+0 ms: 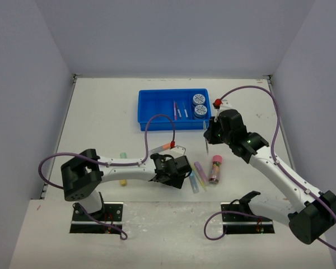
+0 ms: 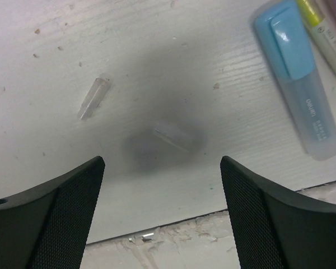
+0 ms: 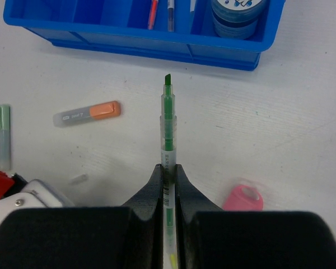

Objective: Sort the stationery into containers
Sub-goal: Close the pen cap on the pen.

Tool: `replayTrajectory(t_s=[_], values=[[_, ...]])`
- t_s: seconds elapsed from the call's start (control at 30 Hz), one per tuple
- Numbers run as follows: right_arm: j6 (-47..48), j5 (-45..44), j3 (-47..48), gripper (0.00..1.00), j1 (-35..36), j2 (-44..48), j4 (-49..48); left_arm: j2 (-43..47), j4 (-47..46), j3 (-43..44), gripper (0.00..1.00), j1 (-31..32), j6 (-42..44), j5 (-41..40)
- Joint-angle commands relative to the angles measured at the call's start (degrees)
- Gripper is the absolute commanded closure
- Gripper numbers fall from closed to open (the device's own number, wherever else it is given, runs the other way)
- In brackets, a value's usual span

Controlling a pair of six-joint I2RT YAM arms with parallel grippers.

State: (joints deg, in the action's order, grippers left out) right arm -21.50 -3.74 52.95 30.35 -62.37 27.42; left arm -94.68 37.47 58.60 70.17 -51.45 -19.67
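The blue tray (image 1: pixel 155 106) stands at the back centre, holding two patterned discs (image 1: pixel 200 104) and thin pens (image 1: pixel 178 109). My right gripper (image 1: pixel 207 134) is shut on a thin green pen (image 3: pixel 168 126) and holds it above the table, tip pointing at the tray's near wall (image 3: pixel 134 45). My left gripper (image 2: pixel 162 162) is open and empty, low over the table beside a blue marker (image 2: pixel 299 73). A pink tube (image 1: pixel 215 168), a purple marker (image 1: pixel 200 169) and an orange marker (image 3: pixel 87 115) lie loose on the table.
A green marker (image 1: pixel 123 156) and a yellow one (image 1: pixel 123 180) lie by the left arm. Two small clear caps (image 2: pixel 94 96) (image 2: pixel 172 137) lie under the left gripper. The table's front edge (image 2: pixel 173 227) is close to it.
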Motion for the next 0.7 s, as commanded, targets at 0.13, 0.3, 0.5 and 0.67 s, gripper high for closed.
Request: replayTrajectory(t_s=[0.13,0.3,0.5,0.67], values=[[-2.13,-6.42,0.41,1.00,-0.63,3.37,0.22,-3.30,17.32,11.45,0.11,3.48,-34.15,-9.78],[-2.41,-6.89,0.14,1.00,-0.82,4.45,0.17,-14.91,35.02,23.74,0.30,5.07,-49.88,-11.26],[-2.15,-6.32,0.14,1.00,-0.90,4.19,0.09,-16.84,35.39,23.76,0.42,5.07,-55.54,-10.17],[-2.00,-5.72,0.20,1.00,-0.90,4.25,0.15,-14.11,30.32,19.40,0.50,4.25,-56.14,-10.87]])
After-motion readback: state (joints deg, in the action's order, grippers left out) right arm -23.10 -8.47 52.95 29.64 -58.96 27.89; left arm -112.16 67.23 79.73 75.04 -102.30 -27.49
